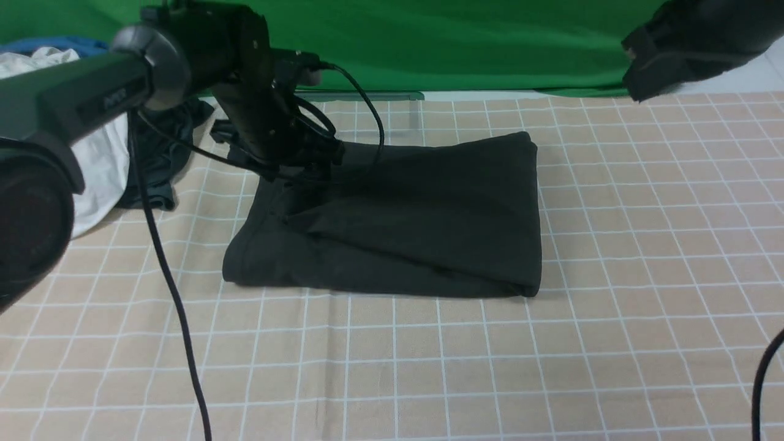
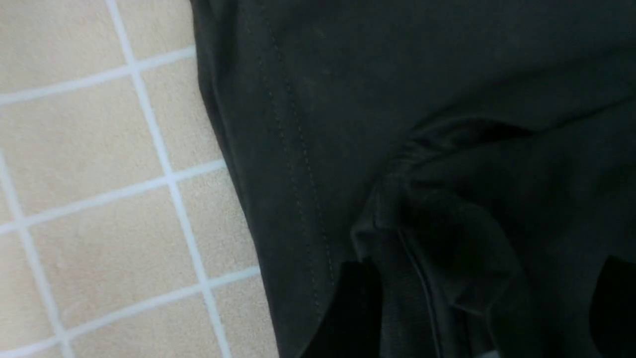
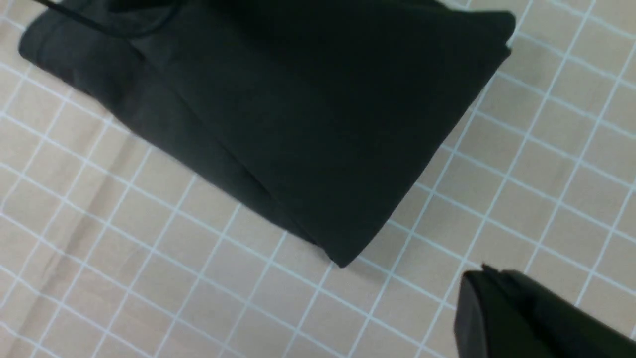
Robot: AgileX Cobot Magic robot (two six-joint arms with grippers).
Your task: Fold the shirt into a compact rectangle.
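The folded black shirt (image 1: 416, 214), limp and light, wants pinching at its bunched fold, between the seemingly spread left jaws; the right jaws are pressed together.

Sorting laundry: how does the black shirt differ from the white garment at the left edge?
The black shirt is dark, the white garment pale. The shirt lies folded in a flat, roughly rectangular stack; the white garment is a crumpled heap. The shirt sits mid-table; the white garment is partly hidden behind the left arm. Both are soft fabric.
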